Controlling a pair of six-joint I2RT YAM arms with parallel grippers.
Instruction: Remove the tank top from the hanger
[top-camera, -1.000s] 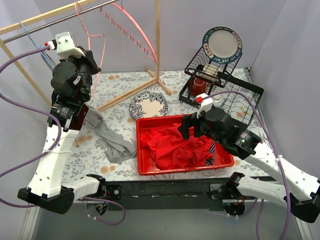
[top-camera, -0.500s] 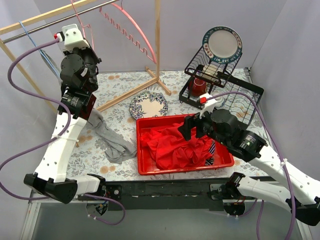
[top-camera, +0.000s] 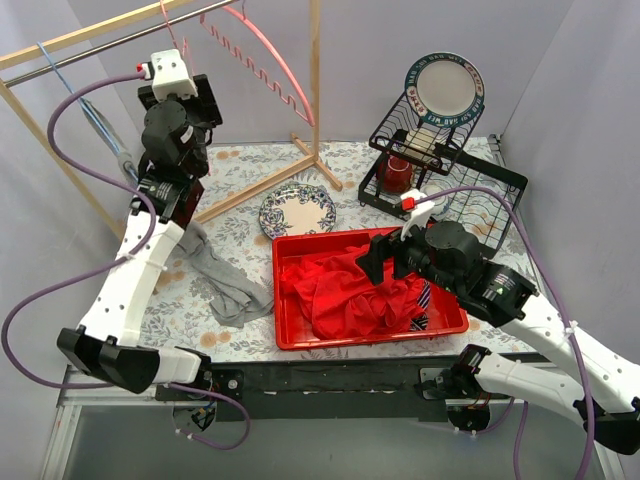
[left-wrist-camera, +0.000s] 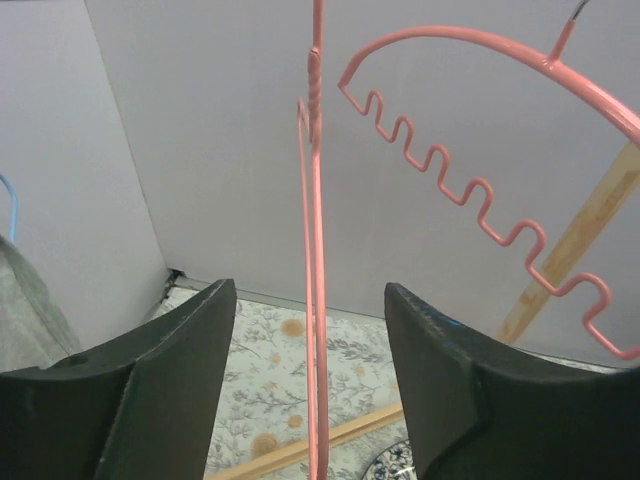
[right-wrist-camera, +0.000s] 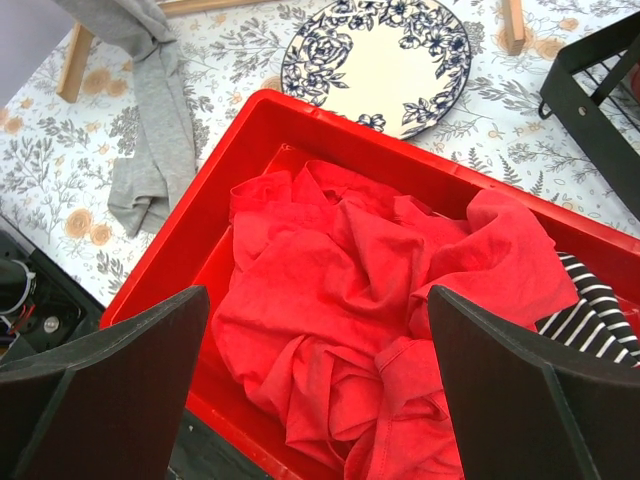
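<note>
The grey tank top (top-camera: 218, 275) (right-wrist-camera: 152, 110) hangs from the blue hanger at the left, its lower end on the table. A thin pink hanger (top-camera: 166, 22) (left-wrist-camera: 318, 300) hangs from the rail, bare. My left gripper (top-camera: 203, 98) (left-wrist-camera: 310, 290) is raised to it and open, one finger on each side of the wire and neither touching it. A second pink hanger with a notched bar (top-camera: 262, 62) (left-wrist-camera: 470, 190) hangs to its right. My right gripper (top-camera: 378, 256) (right-wrist-camera: 318, 300) hovers open and empty over red clothes (right-wrist-camera: 350, 300) in the red bin (top-camera: 290, 338).
A wooden rack with a metal rail (top-camera: 80, 52) and an upright post (top-camera: 316, 90) stands at the back left, a blue hanger (top-camera: 100, 118) on it. A patterned plate (top-camera: 297, 211) lies mid-table. A black dish rack (top-camera: 470, 190) with a plate and a red cup fills the back right.
My left arm has sunk a little and swung right, to the thin pink hanger, and its jaws have opened. The grey tank top and my right arm stay where they were.
</note>
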